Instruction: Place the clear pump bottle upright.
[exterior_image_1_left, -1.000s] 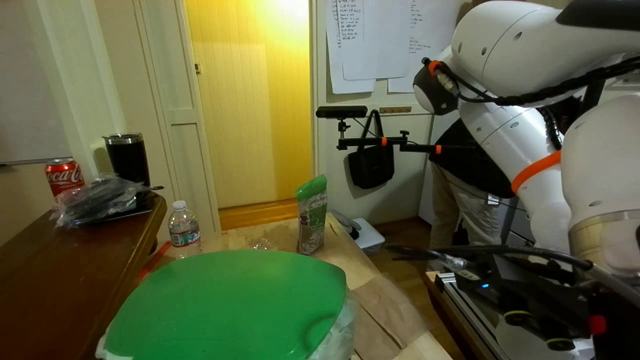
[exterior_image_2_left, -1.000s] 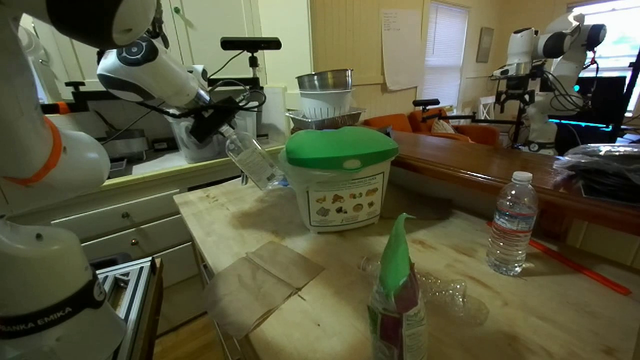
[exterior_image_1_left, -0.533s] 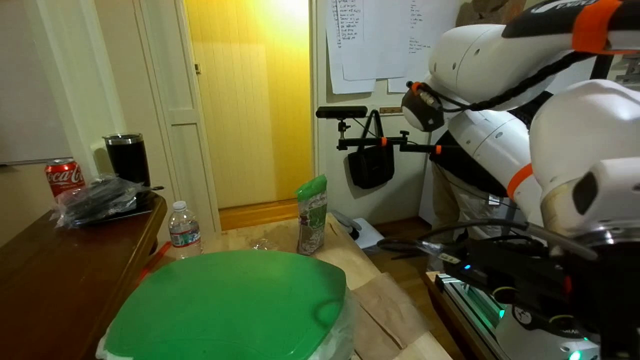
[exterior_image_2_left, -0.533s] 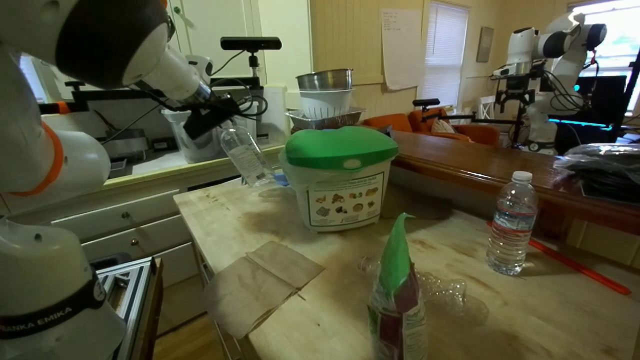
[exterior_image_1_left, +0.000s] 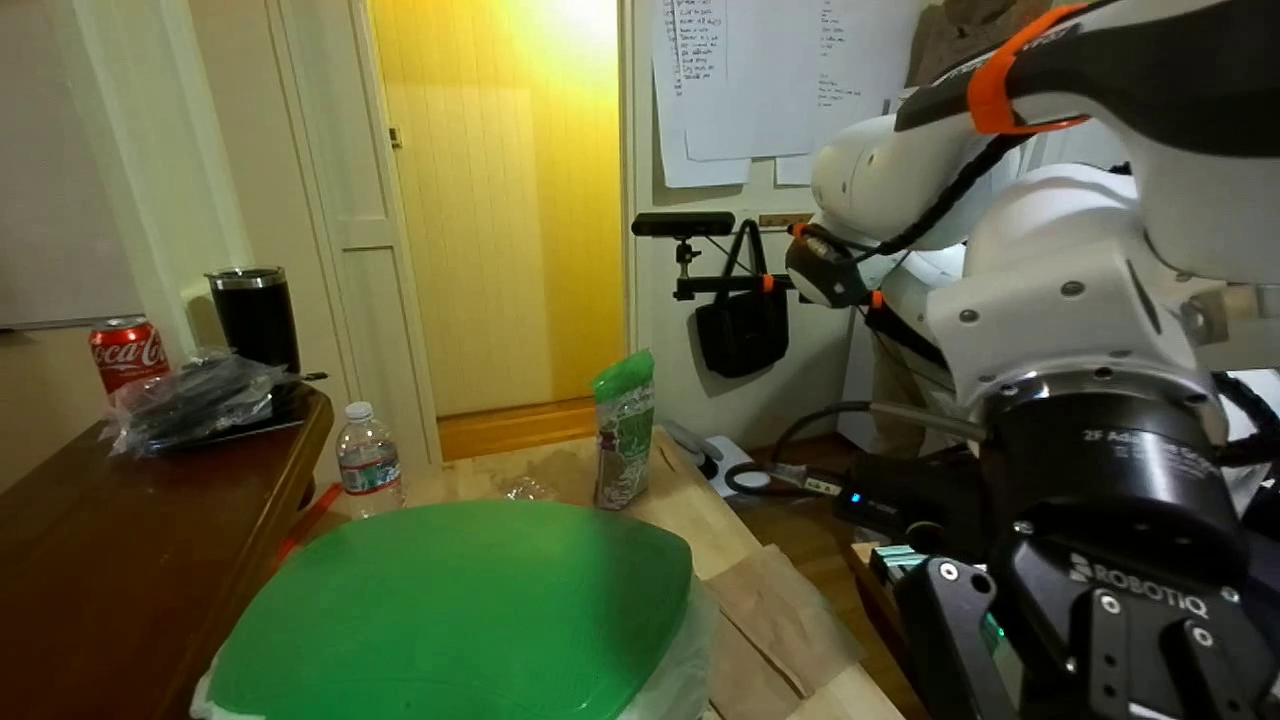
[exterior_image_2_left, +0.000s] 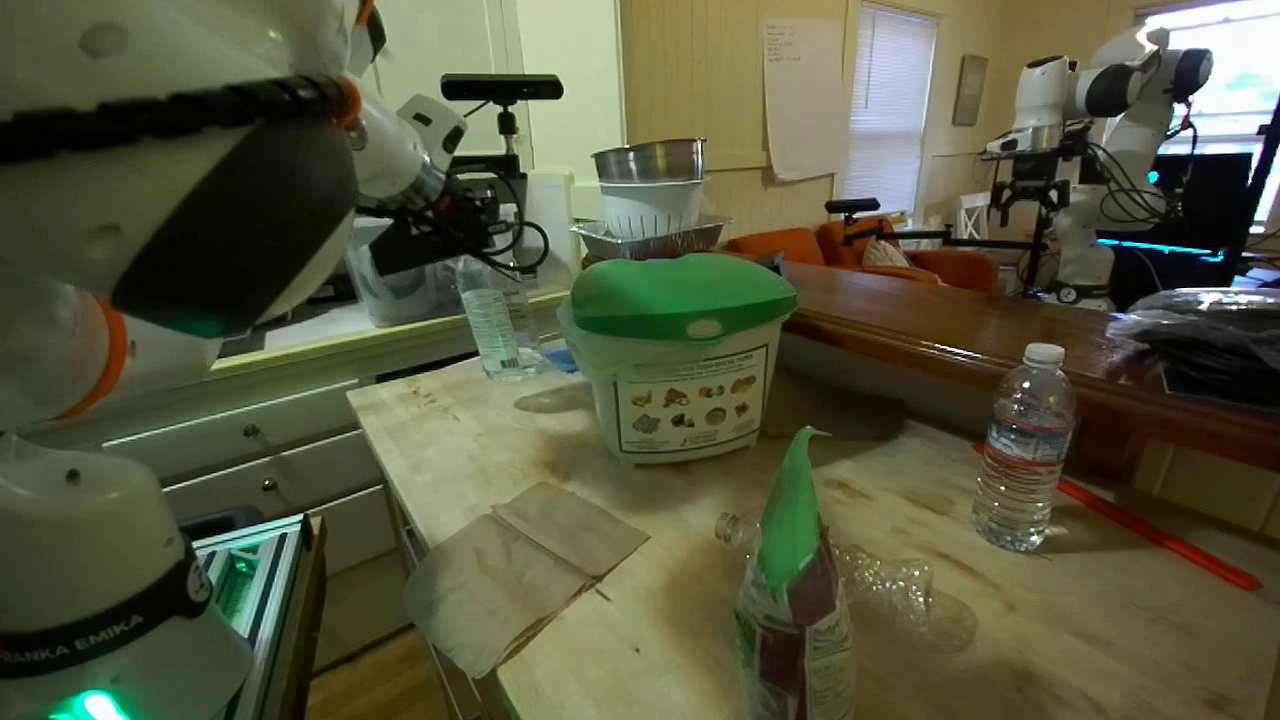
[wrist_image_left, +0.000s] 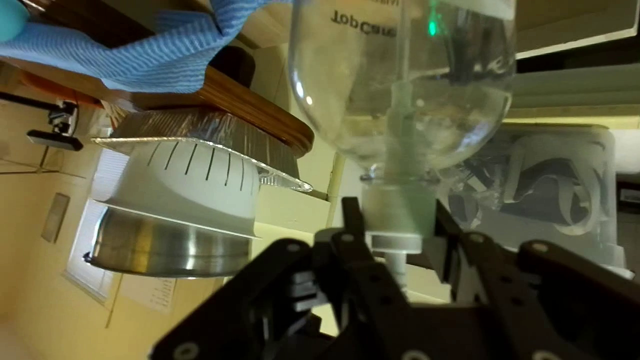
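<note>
The clear pump bottle (exterior_image_2_left: 495, 320) stands nearly upright in an exterior view, at the table's far left corner, left of the green-lidded bin. It leans slightly, and I cannot tell whether its base touches the table. In the wrist view the bottle (wrist_image_left: 400, 75) appears upside down, with a white pump collar and stem between my fingers. My gripper (wrist_image_left: 397, 210) is shut on the collar. In an exterior view the gripper body (exterior_image_1_left: 1090, 600) is at the lower right, with its fingertips and the bottle out of frame.
The green-lidded bin (exterior_image_2_left: 690, 390) stands close right of the bottle, with a blue cloth (exterior_image_2_left: 562, 360) between. Brown paper (exterior_image_2_left: 530, 570), a bag (exterior_image_2_left: 795, 600), a crumpled bottle (exterior_image_2_left: 890, 585) and a water bottle (exterior_image_2_left: 1025, 450) are on the table (exterior_image_2_left: 680, 620).
The arm has swung and turned the gripper downward. The held bottle has gone from strongly tilted to nearly upright, its base staying near the same table corner.
</note>
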